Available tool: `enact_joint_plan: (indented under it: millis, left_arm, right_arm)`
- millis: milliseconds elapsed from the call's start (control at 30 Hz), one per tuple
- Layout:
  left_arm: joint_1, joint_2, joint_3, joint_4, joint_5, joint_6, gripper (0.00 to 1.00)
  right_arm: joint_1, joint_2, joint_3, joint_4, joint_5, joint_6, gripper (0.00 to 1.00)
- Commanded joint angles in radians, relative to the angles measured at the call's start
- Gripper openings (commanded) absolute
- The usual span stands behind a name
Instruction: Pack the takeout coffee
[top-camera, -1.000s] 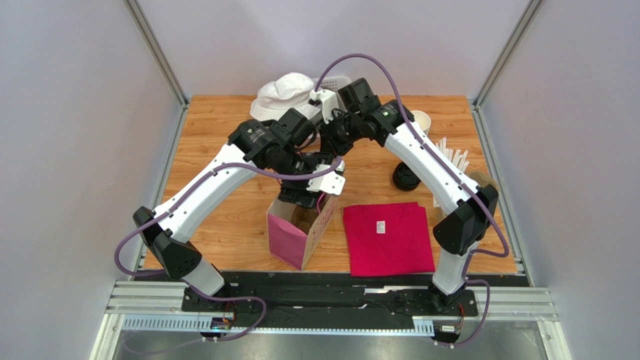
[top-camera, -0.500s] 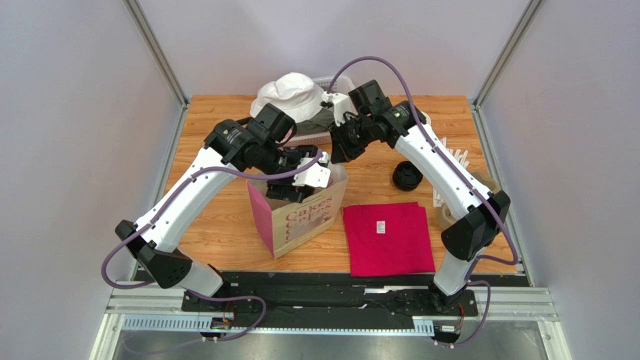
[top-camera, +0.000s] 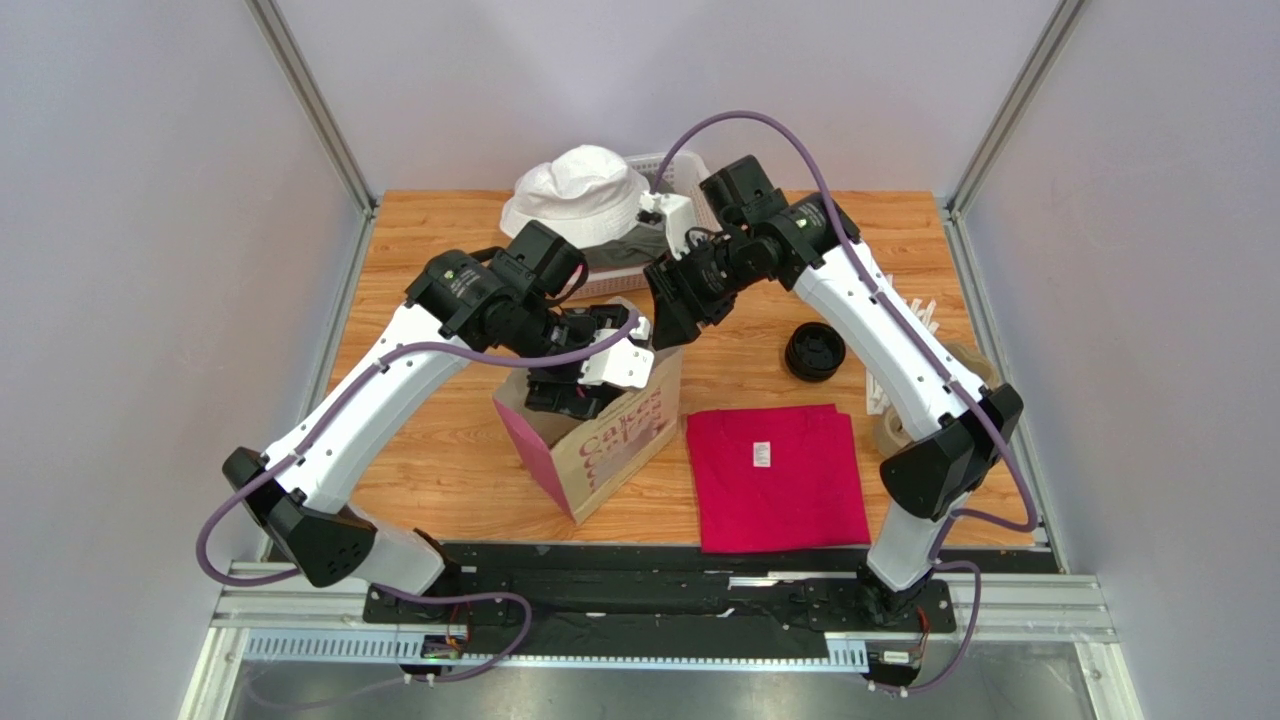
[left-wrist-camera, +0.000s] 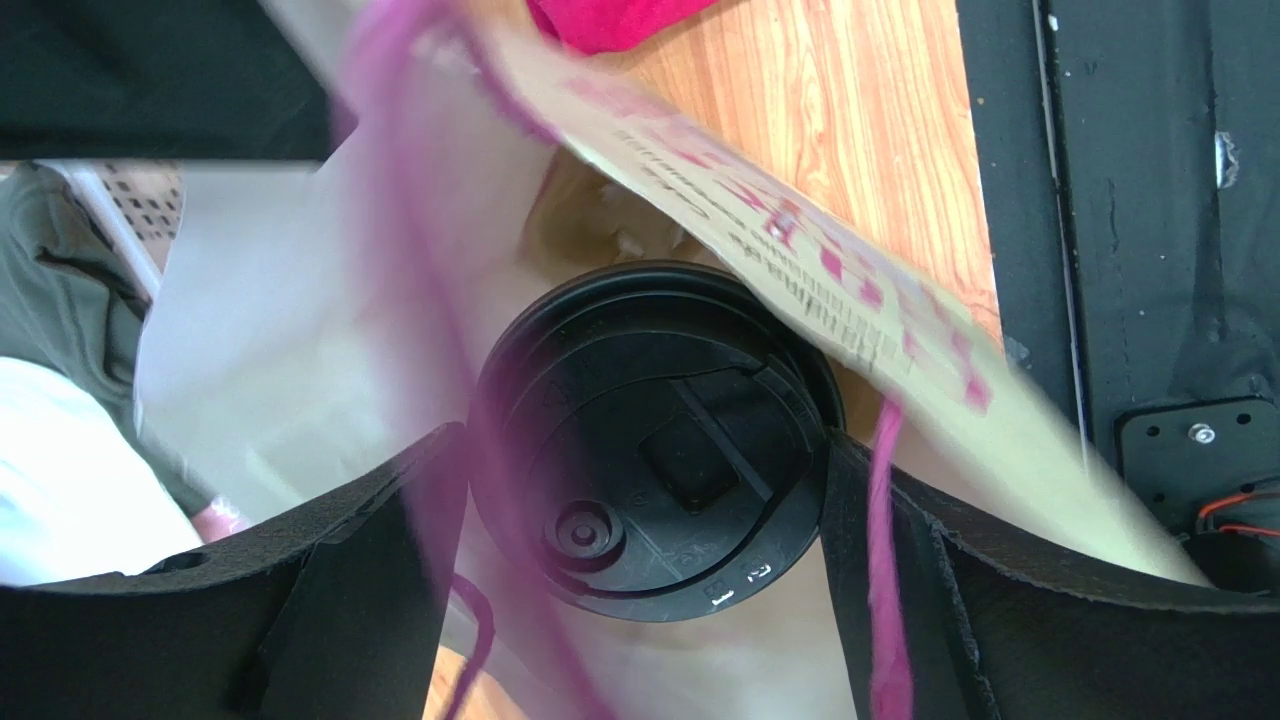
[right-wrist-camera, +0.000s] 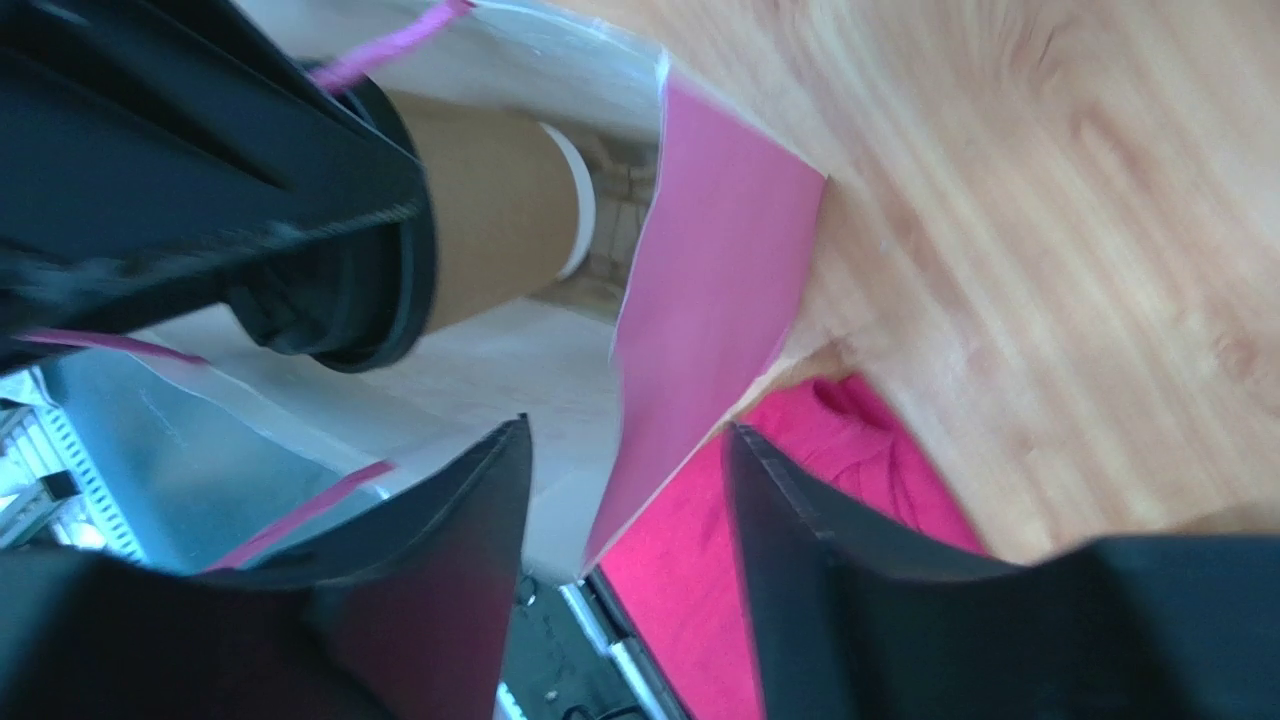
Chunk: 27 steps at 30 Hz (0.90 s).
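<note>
Coffee (left-wrist-camera: 654, 480): inside the mouth of the paper bag (top-camera: 613, 438), lid facing the left wrist camera.

Left jaws: spread wide, one on each side of the black lid and clamped on it. Both pads (left-wrist-camera: 368, 600) press against the lid's edge.

Tan cup wall (right-wrist-camera: 496, 225): seen only from the right wrist. Cannot tell whether the base touches the bag floor.

From above, the left arm (top-camera: 496, 300) hides the coffee entirely.

Right jaws: parted partway, holding nothing. The bag's pink side edge sits in the gap; contact unclear.

The bag stands on the desk (top-camera: 451, 465); its large print reads "Cakes". A red cloth (top-camera: 774, 477) lies just right of the bag. A white hat (top-camera: 579, 183) sits behind the bag, partly covered by the arms.
</note>
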Motion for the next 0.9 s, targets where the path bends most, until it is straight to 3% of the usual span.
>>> enact_joint_plan:
  millis: [0, 200, 467, 567, 700, 867]
  left_arm:
    - [0.005, -0.020, 0.028, -0.142, 0.048, 0.030, 0.23]
    - [0.003, -0.002, 0.046, -0.154, 0.069, 0.053, 0.23]
    - [0.003, 0.046, 0.141, -0.166, 0.060, 0.086, 0.24]
    - [0.003, 0.070, 0.186, -0.192, 0.065, 0.101, 0.24]
    - [0.003, 0.076, 0.204, -0.197, 0.066, 0.130, 0.24]
    - [-0.008, 0.087, 0.243, -0.220, 0.072, 0.171, 0.24]
  right_arm:
    - [0.000, 0.016, 0.144, 0.021, -0.033, -0.029, 0.65]
    - [-0.001, 0.027, 0.148, 0.102, -0.049, -0.057, 0.72]
    - [0.000, 0.098, 0.166, 0.098, -0.088, -0.068, 0.68]
    - [0.002, 0.113, 0.174, 0.099, -0.113, -0.058, 0.57]
    - [0.000, 0.119, 0.180, 0.101, -0.141, -0.055, 0.30]
    - [0.008, 0.127, 0.184, 0.106, -0.151, -0.054, 0.09]
